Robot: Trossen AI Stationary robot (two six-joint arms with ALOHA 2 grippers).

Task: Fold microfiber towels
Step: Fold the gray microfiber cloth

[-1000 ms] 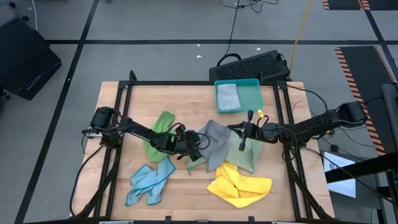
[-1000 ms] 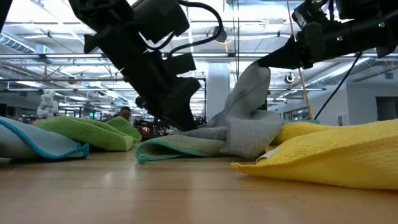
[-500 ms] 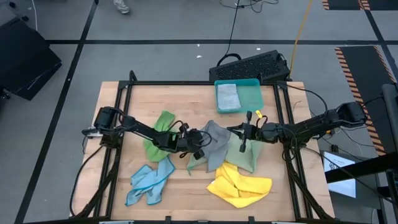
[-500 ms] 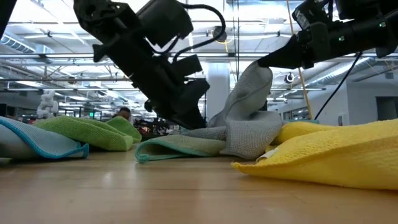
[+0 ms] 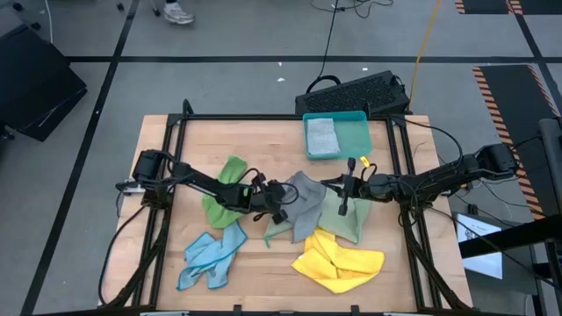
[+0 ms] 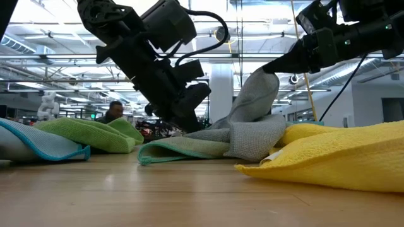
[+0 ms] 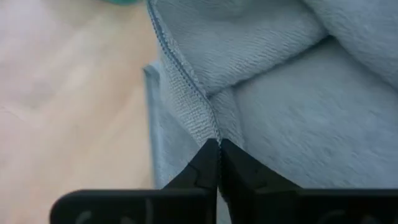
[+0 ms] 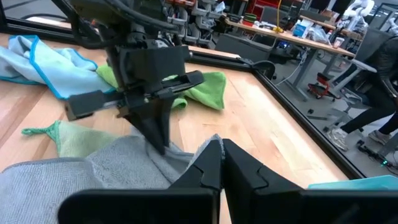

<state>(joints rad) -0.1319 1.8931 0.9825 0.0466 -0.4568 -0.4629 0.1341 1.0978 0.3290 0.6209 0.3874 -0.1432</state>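
Left pincer (image 7: 218, 144) on nubbly grey towel (image 7: 273, 93)

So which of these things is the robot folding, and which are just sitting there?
For the job:
grey towel, pinched by both the left gripper and the right gripper
pale green towel
bright green towel
light blue towel
yellow towel

Just lying about:
teal tray, holding a folded cloth
black case beyond the table

Bare desk (image 5: 263, 140) behind the grey towel (image 5: 305, 195), open up to the teal tray (image 5: 351, 132). In front, blocked by yellow towel (image 5: 338, 261); bright green towel (image 5: 224, 189) beside.
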